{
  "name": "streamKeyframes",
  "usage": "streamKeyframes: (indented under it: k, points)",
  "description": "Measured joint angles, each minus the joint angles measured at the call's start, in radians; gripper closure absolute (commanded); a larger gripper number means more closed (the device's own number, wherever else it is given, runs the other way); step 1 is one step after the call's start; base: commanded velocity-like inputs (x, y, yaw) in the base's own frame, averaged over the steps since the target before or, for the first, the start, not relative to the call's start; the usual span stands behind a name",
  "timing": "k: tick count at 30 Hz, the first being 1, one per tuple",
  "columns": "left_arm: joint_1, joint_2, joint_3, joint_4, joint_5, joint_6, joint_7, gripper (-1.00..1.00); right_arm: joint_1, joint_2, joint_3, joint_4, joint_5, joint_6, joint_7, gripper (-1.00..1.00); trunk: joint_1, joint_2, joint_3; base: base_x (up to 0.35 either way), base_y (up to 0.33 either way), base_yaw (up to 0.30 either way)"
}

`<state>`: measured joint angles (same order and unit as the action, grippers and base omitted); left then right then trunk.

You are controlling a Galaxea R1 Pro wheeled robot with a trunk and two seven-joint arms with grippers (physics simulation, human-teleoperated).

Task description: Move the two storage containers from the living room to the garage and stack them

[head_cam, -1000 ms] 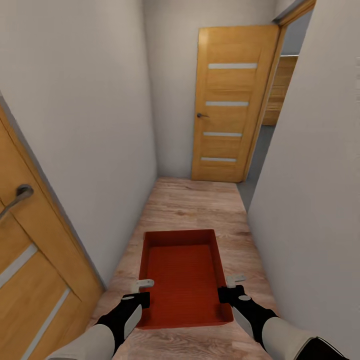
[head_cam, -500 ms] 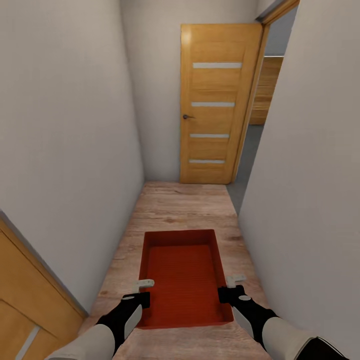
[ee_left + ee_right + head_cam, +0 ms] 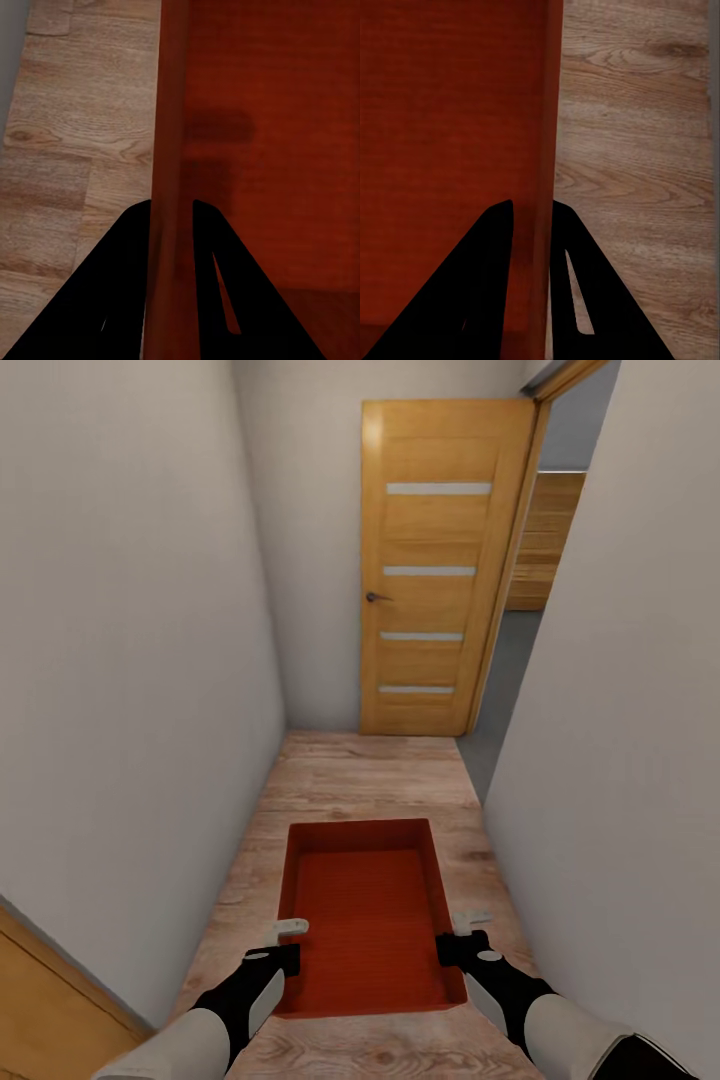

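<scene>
While the pale corridor walls (image 3: 130, 660) close in on both sides over wood-plank flooring (image 3: 370, 770), a panelled wooden door (image 3: 435, 565) stands ahead, grey floor beyond its right edge. Orange-red storage container (image 3: 365, 910), nothing inside, held level above the planks. Left gripper (image 3: 288, 943) pinches its left wall; right gripper (image 3: 455, 935) pinches its right wall.

The storage container (image 3: 368, 910) looks like matt orange-red plastic, with fine ribs on its bottom. Under the container, the plank floor (image 3: 370, 775) shows light wood with clear grain and knots. Beyond the container, the door (image 3: 440, 565) is smooth, slightly glossy honey wood with pale strips. The walls (image 3: 130, 660) beside the container look plain and matt.
</scene>
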<state>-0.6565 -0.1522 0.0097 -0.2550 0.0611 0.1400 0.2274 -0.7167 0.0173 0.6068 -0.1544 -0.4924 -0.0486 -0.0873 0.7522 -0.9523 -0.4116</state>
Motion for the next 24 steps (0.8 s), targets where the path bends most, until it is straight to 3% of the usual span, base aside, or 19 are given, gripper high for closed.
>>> streamKeyframes:
  k: [24]
  points:
    - [0.0, 0.0, 0.0, 0.0, 0.0, 0.0, 0.0, 1.0, 0.0, 0.0, 0.0, 0.0, 0.0, 0.0, 0.0, 1.0, 0.0, 0.0, 0.0, 0.323, 0.0, 0.0]
